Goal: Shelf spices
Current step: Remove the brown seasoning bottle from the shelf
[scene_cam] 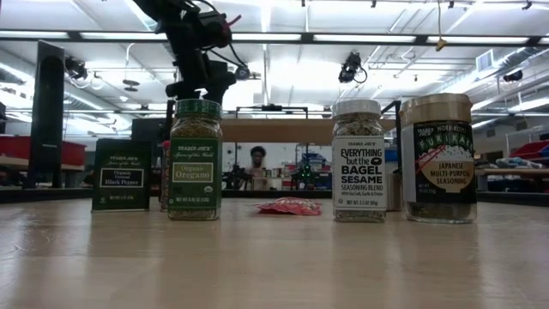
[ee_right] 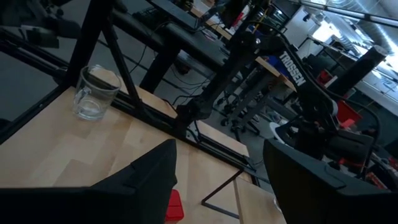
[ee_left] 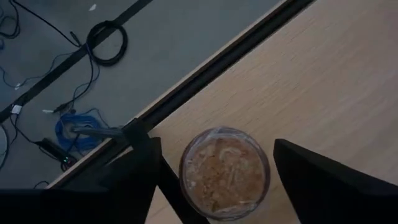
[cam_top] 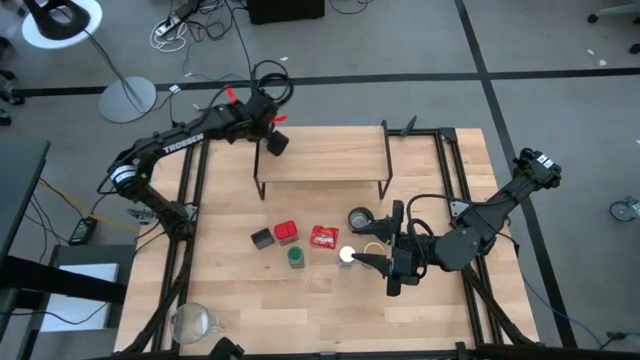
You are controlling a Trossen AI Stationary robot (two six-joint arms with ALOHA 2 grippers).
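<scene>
We are seeing the shelf (cam_top: 322, 165) standing at the counter's (cam_top: 440, 310) twelve o'clock, with the spices (cam_top: 290, 240) clustered at its six o'clock. Our left gripper (cam_top: 277, 140) is hanging at the shelf's ten o'clock, jaws apart around a jar (ee_left: 224, 171). Our right gripper (cam_top: 375, 262) is hovering near the white-capped jar (cam_top: 347, 254), jaws apart.

Dark tin (scene_cam: 122, 175): Black Pepper; green jar (scene_cam: 195, 160): Organic Oregano; white-capped jar (scene_cam: 358, 161): Everything Bagel Sesame; arm (cam_top: 185, 138): TROSSEN
</scene>
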